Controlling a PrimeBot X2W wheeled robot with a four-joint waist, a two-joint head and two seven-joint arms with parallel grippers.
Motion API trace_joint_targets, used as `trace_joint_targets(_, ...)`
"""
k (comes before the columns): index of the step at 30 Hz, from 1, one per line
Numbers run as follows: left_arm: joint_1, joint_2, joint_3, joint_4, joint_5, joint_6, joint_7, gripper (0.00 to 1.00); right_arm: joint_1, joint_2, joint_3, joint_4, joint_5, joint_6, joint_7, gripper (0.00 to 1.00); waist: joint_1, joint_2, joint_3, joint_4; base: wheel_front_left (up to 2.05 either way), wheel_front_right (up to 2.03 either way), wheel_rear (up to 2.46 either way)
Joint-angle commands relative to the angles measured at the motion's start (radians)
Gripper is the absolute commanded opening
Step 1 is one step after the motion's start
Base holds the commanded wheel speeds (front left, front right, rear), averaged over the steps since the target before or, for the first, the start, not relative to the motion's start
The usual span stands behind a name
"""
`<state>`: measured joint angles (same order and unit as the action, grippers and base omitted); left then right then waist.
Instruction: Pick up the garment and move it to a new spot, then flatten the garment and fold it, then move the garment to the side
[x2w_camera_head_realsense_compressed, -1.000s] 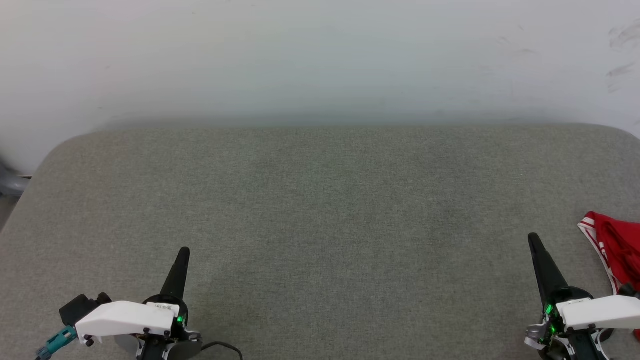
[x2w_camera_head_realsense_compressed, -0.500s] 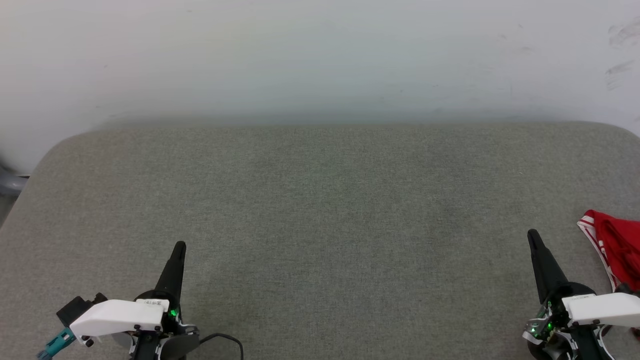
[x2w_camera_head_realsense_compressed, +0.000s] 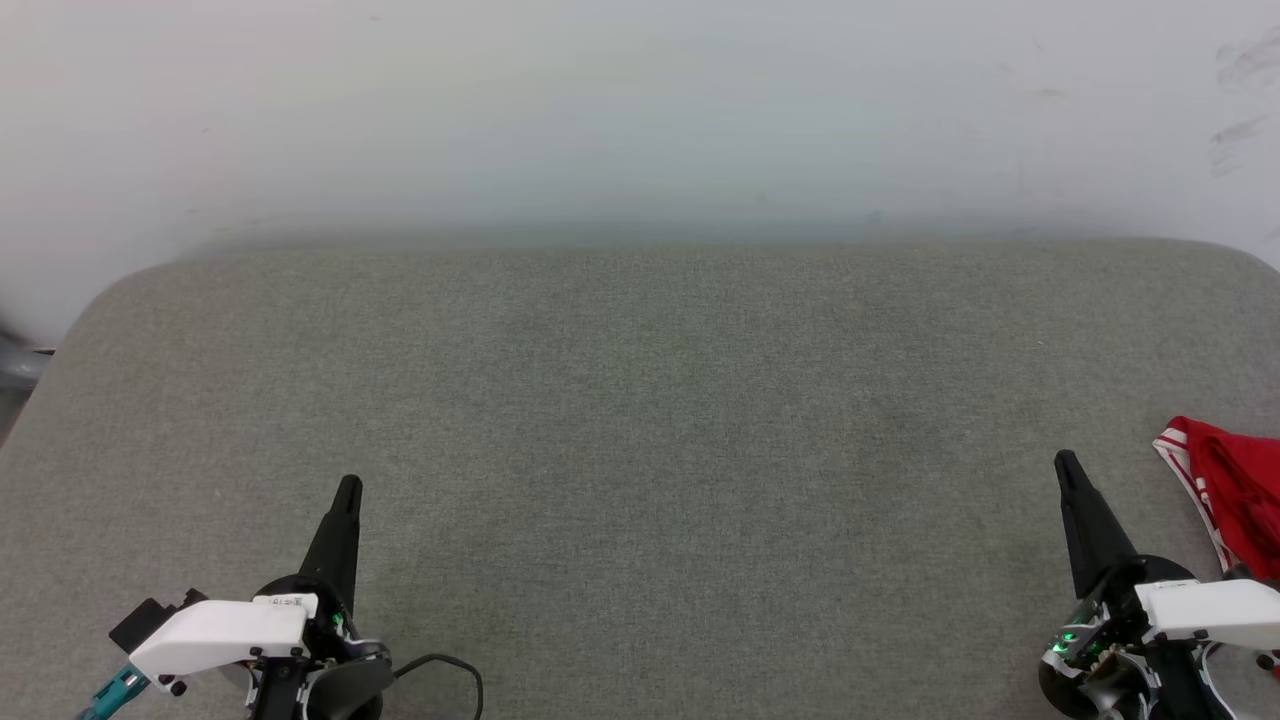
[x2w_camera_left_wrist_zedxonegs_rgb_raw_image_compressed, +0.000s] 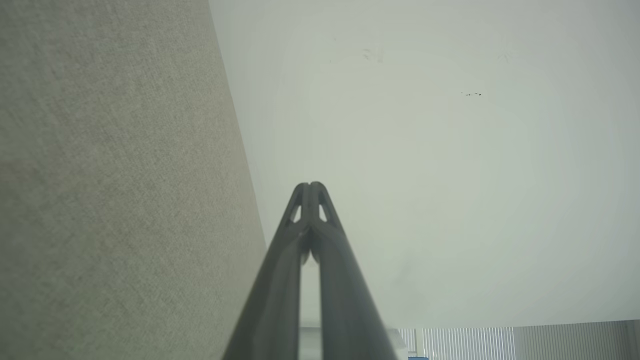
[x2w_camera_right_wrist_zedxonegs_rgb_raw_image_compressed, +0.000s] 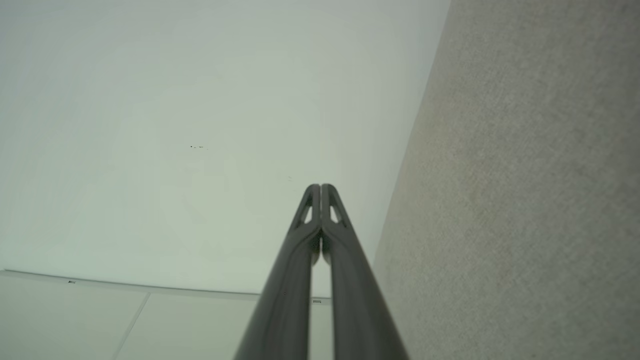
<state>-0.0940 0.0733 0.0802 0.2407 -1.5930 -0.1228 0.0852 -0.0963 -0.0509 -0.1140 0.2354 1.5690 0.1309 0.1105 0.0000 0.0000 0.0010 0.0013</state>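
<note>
The garment (x2w_camera_head_realsense_compressed: 1235, 490) is a red cloth with white-and-red striped trim, lying at the right edge of the head view on the grey padded surface (x2w_camera_head_realsense_compressed: 660, 420); most of it runs out of frame. My right gripper (x2w_camera_head_realsense_compressed: 1066, 462) is shut and empty, its tip a little left of the garment, not touching it. At the lower left my left gripper (x2w_camera_head_realsense_compressed: 349, 486) is shut and empty too, far from the garment. Both wrist views show the fingers pressed together at the tips: left gripper (x2w_camera_left_wrist_zedxonegs_rgb_raw_image_compressed: 310, 186), right gripper (x2w_camera_right_wrist_zedxonegs_rgb_raw_image_compressed: 320, 187).
A pale wall (x2w_camera_head_realsense_compressed: 640, 110) rises behind the padded surface, whose rounded far corners show at the left and right. A dark cable (x2w_camera_head_realsense_compressed: 450, 665) loops beside the left wrist. A grey object (x2w_camera_head_realsense_compressed: 15, 365) sits past the surface's left edge.
Both gripper tips have moved a little toward the top of the head view. The whole picture has also shifted slightly, so the camera moved. Both grippers stay shut.
</note>
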Motion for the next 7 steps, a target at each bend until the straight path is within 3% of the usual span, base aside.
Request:
trace_joint_targets(1,-0.017,-0.005,0.008,0.002,-0.016,-0.007,0.007,0.00,-0.014,0.001,-0.001,0.007,0.019,0.000,0.002,0.00,0.0000,0.0000,0.000,0.000,0.00,0.00,0.00)
trace_joint_targets(7,-0.017,-0.009,0.016,0.005,-0.037,-0.012,0.016,0.00,-0.020,0.001,0.000,0.013,0.045,0.000,0.004,0.00,0.0000,0.0000,0.002,-0.001,0.00,0.00,0.00)
